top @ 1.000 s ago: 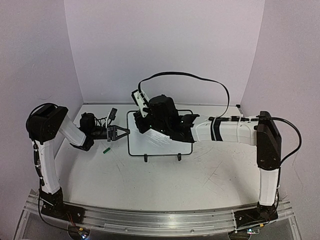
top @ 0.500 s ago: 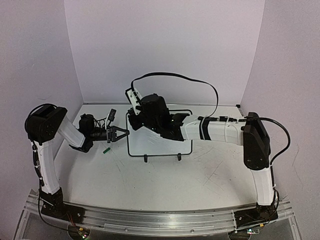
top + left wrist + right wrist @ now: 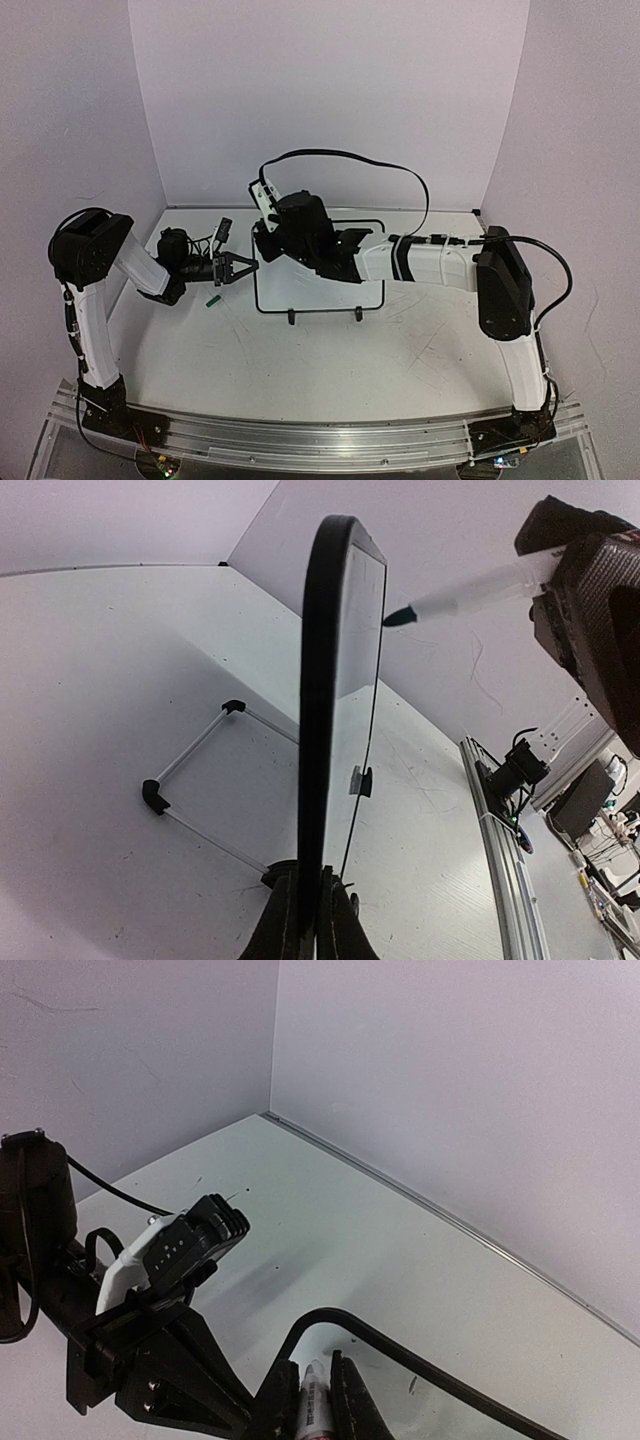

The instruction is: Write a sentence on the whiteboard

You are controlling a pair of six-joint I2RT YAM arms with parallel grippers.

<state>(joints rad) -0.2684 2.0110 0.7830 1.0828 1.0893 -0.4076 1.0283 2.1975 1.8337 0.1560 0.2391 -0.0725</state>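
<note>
Whiteboard (image 3: 320, 288) standing mid-table, 9 o'clock frame edge pinched by left gripper (image 3: 250, 265); free tabletop (image 3: 330, 370) toward 6 o'clock. Right gripper (image 3: 315, 1372) clamped on marker (image 3: 480, 588), tip near board's top edge. Label print on marker too blurred to read.

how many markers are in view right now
1. The marker is held in the right fingers, its tip close to the whiteboard. A small green piece, perhaps its cap, lies on the table left of the board. The arms could hide another.
</note>
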